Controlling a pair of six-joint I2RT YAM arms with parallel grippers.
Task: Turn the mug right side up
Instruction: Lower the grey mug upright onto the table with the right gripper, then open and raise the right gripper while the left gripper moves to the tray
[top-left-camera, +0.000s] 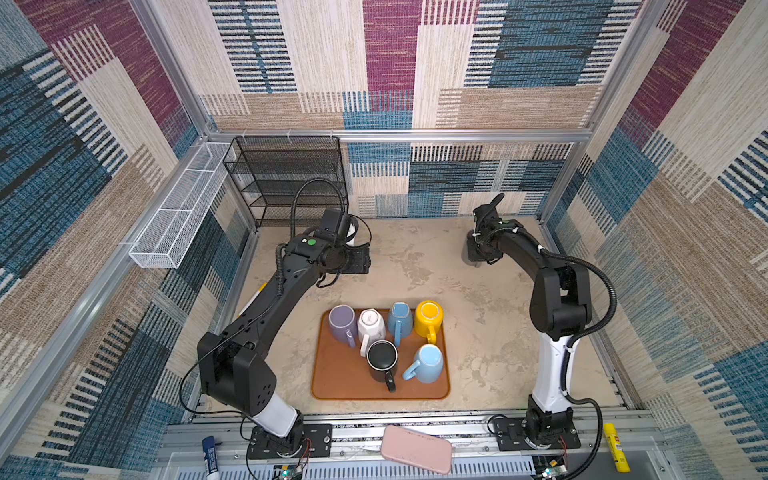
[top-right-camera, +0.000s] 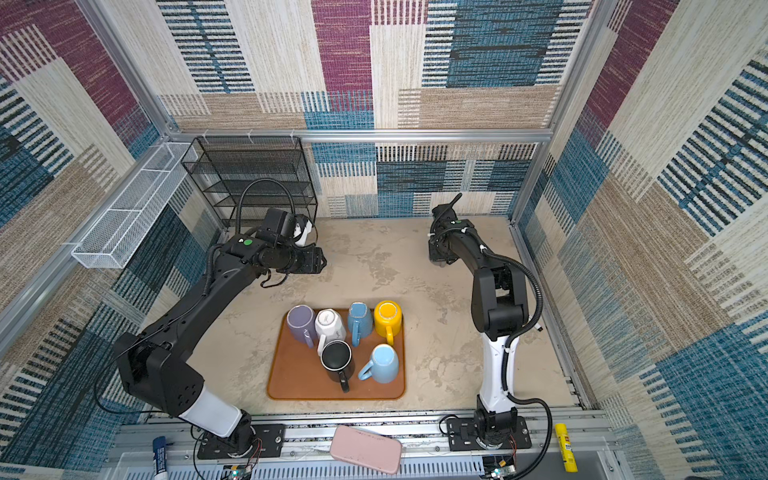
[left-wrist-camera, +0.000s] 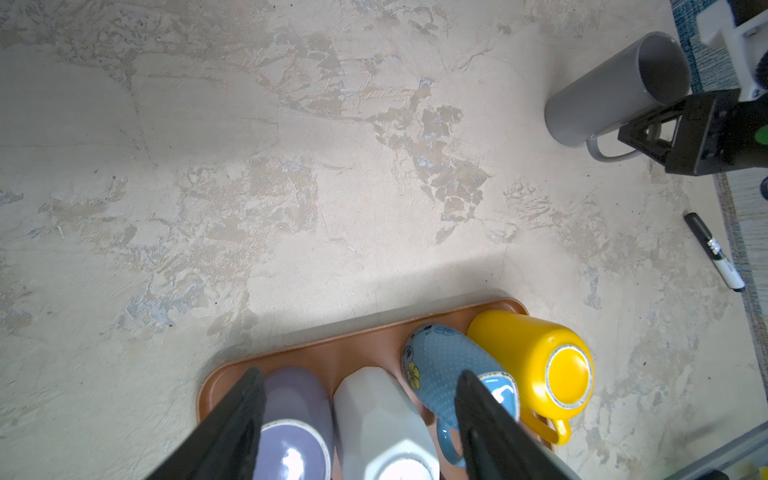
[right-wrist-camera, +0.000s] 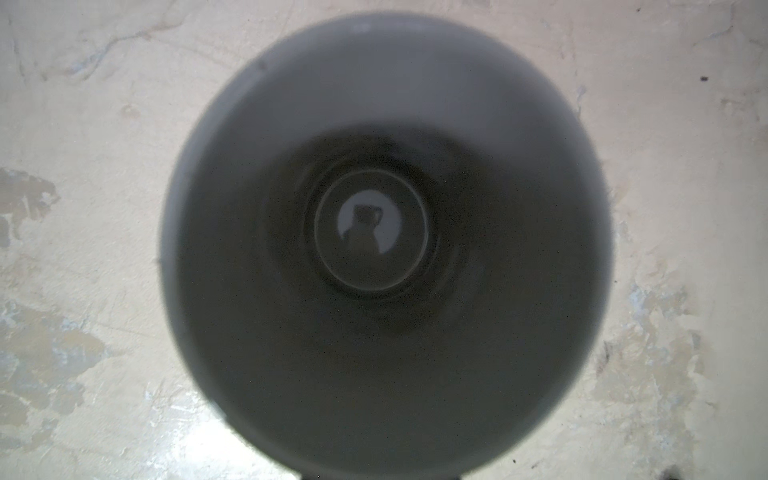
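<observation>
A black wire mesh shelf (top-left-camera: 286, 178) stands at eleven o'clock. A long white wire basket (top-left-camera: 178, 212) hangs at ten o'clock. A flat pink case (top-left-camera: 415, 449) lies at six, and a yellow glue stick (top-left-camera: 615, 446) at five.

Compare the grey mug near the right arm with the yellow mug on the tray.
The grey mug is mouth up, off the tray; the yellow mug sits base up on it. The grey mug is apart from the others; the yellow mug stands beside a dotted blue mug. Both have a single handle.
</observation>
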